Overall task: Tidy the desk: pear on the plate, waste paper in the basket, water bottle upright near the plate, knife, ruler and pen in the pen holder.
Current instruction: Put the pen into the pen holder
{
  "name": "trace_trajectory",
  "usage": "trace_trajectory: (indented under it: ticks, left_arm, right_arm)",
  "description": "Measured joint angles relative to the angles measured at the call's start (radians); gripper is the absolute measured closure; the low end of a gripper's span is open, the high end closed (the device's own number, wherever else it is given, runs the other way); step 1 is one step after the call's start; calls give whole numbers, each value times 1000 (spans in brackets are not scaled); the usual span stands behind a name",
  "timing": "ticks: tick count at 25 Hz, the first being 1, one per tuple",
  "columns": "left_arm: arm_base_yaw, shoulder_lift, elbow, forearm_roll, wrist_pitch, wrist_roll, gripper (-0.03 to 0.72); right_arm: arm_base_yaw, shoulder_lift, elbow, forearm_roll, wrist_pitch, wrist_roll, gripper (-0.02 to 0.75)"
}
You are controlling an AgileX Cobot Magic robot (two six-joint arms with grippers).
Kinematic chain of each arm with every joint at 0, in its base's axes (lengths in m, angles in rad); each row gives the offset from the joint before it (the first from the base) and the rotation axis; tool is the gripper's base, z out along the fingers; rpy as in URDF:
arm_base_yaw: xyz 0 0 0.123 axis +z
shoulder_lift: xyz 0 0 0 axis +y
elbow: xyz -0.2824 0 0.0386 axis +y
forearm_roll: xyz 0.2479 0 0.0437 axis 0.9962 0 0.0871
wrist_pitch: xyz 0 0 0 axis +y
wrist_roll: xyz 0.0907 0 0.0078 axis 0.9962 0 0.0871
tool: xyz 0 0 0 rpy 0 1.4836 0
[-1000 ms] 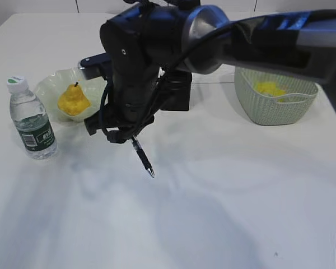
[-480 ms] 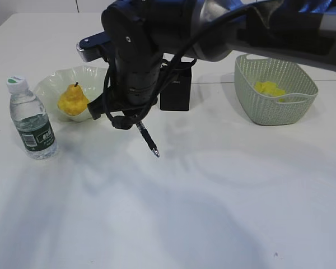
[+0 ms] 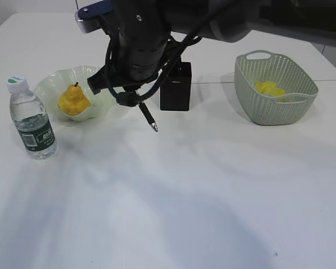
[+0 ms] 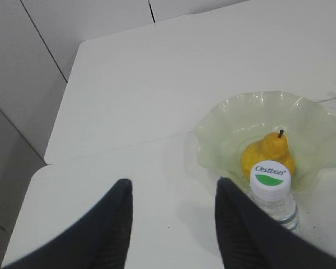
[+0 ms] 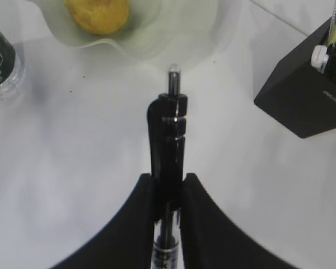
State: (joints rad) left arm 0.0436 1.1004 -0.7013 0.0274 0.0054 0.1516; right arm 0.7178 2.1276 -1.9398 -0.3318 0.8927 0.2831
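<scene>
The desk (image 3: 213, 196), big white top, carried everything. R arm, bulky and black, reached in from 1 o'clock across the middle of the ext. view and hung above the desk at about 11 o'clock of centre. Basket (image 3: 275, 89), grey-green weave, sat at 2 o'clock, with yellow waste paper (image 3: 270, 88) lying inside it. Plate (image 3: 55, 84), wavy pale green glass, was at 10 o'clock, and the pear (image 3: 73, 101) sat in it, stem up. Water bottle (image 3: 32, 120) stood upright just beside the plate, at the plate's 7 o'clock, cap on. Pen holder (image 3: 175, 87), black square cup, stood between plate and basket, at roughly 12 o'clock of centre; in the R wrist view a couple of things poked out of its top, too cropped to name.

Right claw (image 5: 167, 193) was pinched nearly closed on the pen (image 3: 148, 119), fingers clamped on either side of the black barrel. Pen hung clear of the desk, tip slanting down toward 5 o'clock, just left of the holder and not inside it.

Left claw (image 4: 173, 224) was spread about halfway, nothing between its two dark fingers (image 4: 115, 224). From its wrist cam it looked down on the bottle cap, pear and plate at 3 o'clock; it wasn't in the ext. view.
</scene>
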Motion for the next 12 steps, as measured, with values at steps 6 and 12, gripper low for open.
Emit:
trace_trajectory:
  ticks: [6,12]
  left_arm:
    - [0,0,0,0,0,0,347]
    - [0,0,0,2,0,0,347]
  right_arm:
    - [-26,-20,0,-50,-56,0,657]
    - [-70,-31,0,-57,-116,0,657]
